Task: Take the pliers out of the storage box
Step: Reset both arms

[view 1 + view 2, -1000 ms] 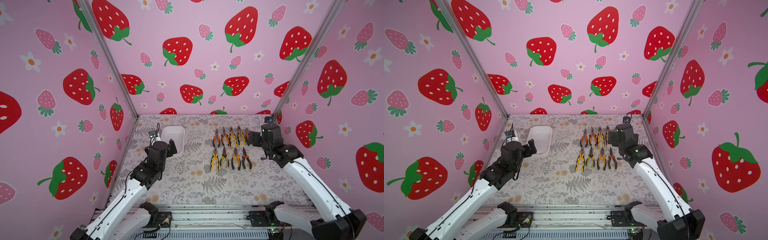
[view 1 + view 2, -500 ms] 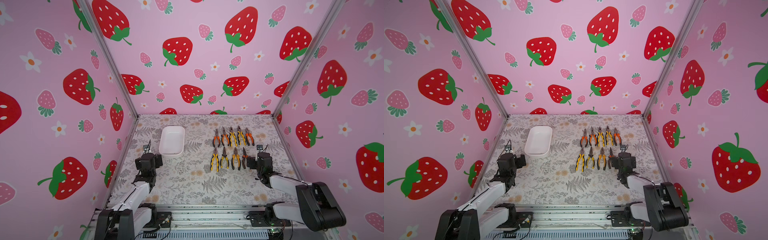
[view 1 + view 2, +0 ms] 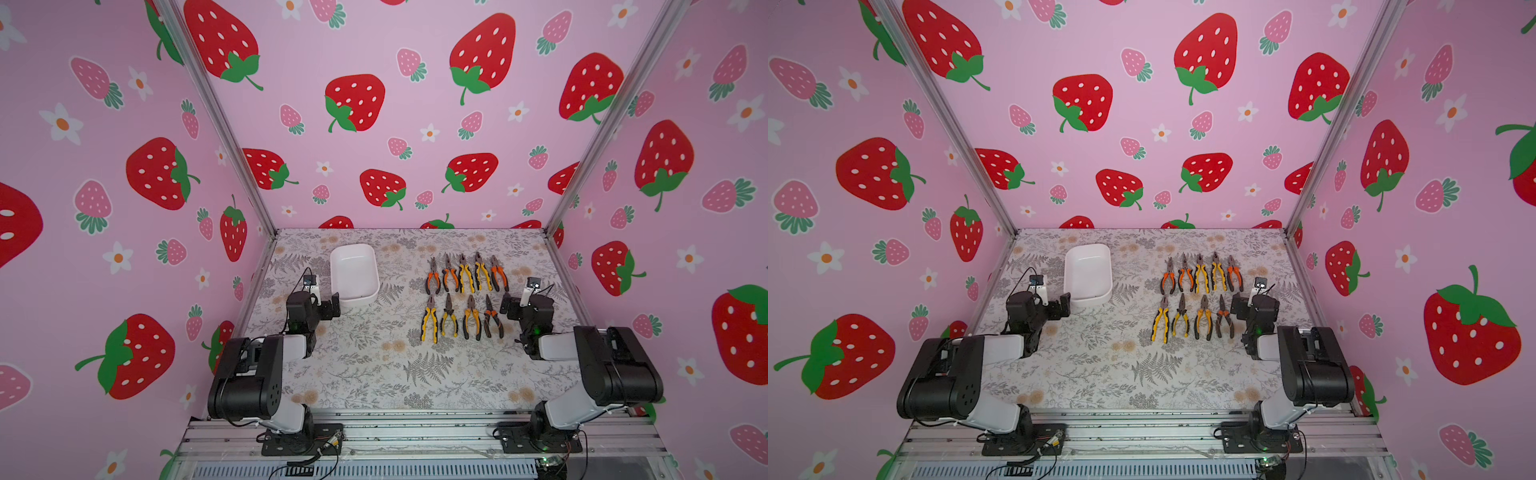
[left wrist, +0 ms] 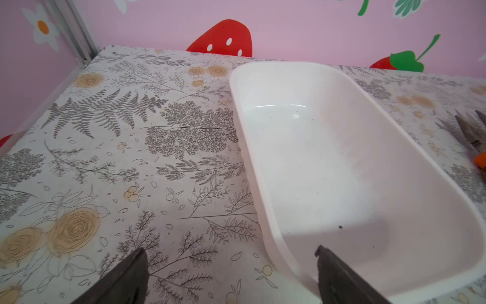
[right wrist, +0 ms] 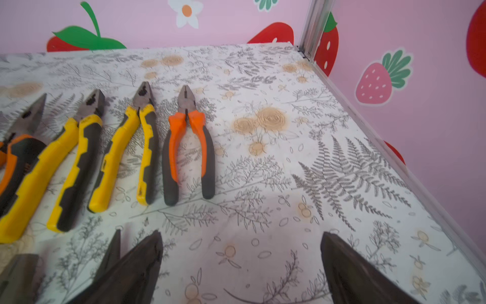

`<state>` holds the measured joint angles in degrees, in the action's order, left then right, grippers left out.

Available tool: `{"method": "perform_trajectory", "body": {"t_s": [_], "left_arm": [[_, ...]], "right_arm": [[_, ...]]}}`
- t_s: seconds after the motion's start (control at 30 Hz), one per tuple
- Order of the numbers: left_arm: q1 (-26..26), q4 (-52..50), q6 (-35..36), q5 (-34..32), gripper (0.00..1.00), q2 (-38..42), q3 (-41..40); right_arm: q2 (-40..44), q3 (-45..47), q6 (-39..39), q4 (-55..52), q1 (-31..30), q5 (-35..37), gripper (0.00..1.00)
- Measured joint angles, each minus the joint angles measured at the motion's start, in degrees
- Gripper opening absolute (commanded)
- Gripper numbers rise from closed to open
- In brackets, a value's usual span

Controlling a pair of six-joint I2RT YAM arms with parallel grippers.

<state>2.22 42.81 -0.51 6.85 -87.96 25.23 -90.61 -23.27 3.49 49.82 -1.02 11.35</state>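
Pliers (image 3: 465, 276), nine pairs, lie on the floral table (image 3: 374, 365) at about two o'clock of the tabletop as seen in both top views (twelve being the back wall). They form two tidy rows, five in the farther one and four in the nearer. All noses point toward twelve and all handles toward six. Handles are orange-and-black or yellow-and-black, and every pair is out on the table, well apart from the storage box (image 3: 355, 300).

That white tub sits at about ten o'clock with its long side running twelve to six. The left wrist view shows its bare floor (image 4: 328, 158) carrying only a few dark specks.

The left gripper (image 3: 328, 305) hangs low at the box's near corner, around its seven o'clock. Its fingers are spread wide and hold nothing. In the left wrist view (image 4: 228, 251) one finger lies over the table and one over the box's corner, but I cannot tell whether it touches the rim.

The right gripper (image 3: 513, 307) sits at three o'clock, just beside the end of the nearer row. Its fingers are likewise wide apart and empty (image 5: 243, 234). Ahead of it, the right wrist view shows an orange-handled pair (image 5: 188, 147) closing the farther row, with two yellow pairs beside it.
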Motion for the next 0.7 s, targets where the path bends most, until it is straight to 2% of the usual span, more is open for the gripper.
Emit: {"method": "perform_trajectory", "body": {"t_s": [0.23, 0.7], "left_arm": [[-0.2, 1.6, 0.8, 2.3, 1.0, -0.5, -0.2], [-0.1, 2.2, 0.8, 2.8, 1.0, -0.5, -0.2]], "right_arm": [[0.0, -1.2, 0.4, -2.1, 1.4, -4.6, 0.99], [0.0, -1.8, 0.4, -4.0, 1.4, -6.1, 0.99]]}}
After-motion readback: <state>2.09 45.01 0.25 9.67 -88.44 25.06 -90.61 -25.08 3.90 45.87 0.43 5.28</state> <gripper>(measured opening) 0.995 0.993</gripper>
